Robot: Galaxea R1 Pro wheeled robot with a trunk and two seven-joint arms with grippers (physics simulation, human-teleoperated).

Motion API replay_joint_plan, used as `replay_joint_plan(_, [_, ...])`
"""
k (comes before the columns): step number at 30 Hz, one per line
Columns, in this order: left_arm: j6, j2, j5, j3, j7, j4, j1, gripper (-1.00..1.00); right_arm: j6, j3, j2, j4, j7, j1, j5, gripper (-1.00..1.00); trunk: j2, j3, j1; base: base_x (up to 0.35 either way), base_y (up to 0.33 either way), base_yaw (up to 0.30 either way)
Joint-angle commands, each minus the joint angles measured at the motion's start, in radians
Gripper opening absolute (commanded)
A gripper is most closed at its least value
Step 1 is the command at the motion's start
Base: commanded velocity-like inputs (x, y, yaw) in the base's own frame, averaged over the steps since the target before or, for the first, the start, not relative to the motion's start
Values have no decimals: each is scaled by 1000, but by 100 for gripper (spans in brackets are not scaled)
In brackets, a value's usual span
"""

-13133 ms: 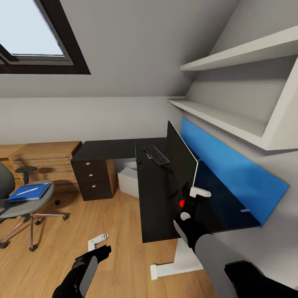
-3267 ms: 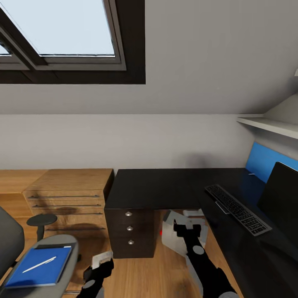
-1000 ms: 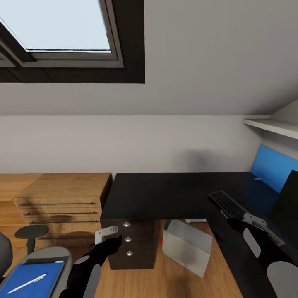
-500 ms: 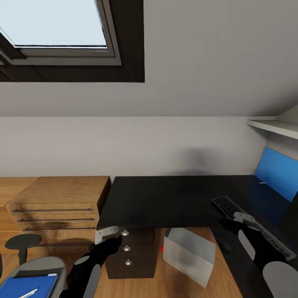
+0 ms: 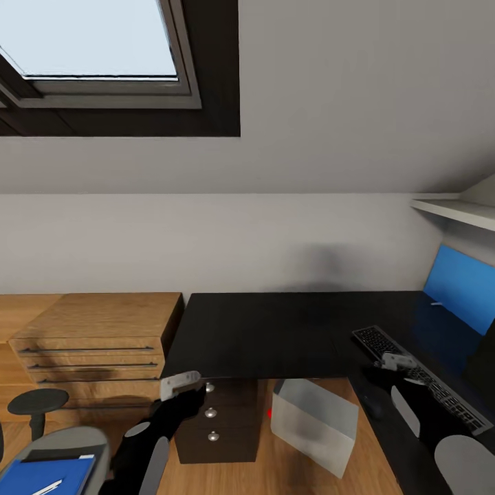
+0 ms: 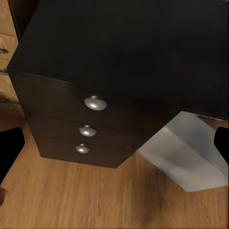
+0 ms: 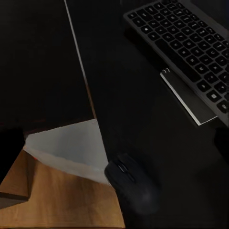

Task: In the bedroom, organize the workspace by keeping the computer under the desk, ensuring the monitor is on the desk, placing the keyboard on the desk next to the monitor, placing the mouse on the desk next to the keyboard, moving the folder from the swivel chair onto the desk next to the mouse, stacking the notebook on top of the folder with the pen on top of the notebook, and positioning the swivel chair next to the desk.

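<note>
At far left, the bright blue flat folder (image 5: pixel 41 476) lies on the grey swivel chair's seat (image 5: pixel 65 440). The left pincer (image 5: pixel 180 385), jaws apart, hovers before the glossy black desk's (image 5: pixel 275 330) knobbed drawers (image 6: pixel 90 125); the pale grey box-shaped computer (image 5: pixel 313 419) stands under the desk. The right pincer (image 5: pixel 399 362), its state unclear, hangs above the slim dark grey keyboard (image 5: pixel 419 378), a black mouse (image 7: pixel 132 183) near.

Soft, even daylight enters through the dark-framed skylight (image 5: pixel 103 62), whose pane is washed out pale. The glossy black desk top (image 5: pixel 275 330) stays dim, swallowing detail in the right wrist view. Renders look slightly soft.
</note>
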Motion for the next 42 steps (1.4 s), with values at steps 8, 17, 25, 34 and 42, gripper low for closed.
replay_joint_plan(8, [38, 0, 46, -16, 8, -37, 0, 100, -12, 21, 1, 93, -2, -1, 44, 100, -50, -23, 27, 0, 0, 0])
replay_joint_plan(17, [40, 0, 49, -17, 8, -38, 1, 100, -13, 22, 1, 100, -3, -2, 48, 100, -113, -51, 62, 0, 0, 0])
replay_joint_plan(25, [40, 0, 49, -17, 8, -37, 1, 100, -13, 22, 1, 101, -3, -2, 48, 100, -169, -76, 92, 0, 0, 0])
replay_joint_plan(34, [40, 0, 50, -17, 8, -36, 1, 100, -13, 22, 1, 100, -2, -2, 49, 100, -232, -104, 127, 0, 0, 0])
replay_joint_plan(42, [40, 0, 50, -17, 8, -36, 1, 100, -13, 22, 1, 99, -3, -2, 49, 100, -288, -129, 158, 0, 0, 0])
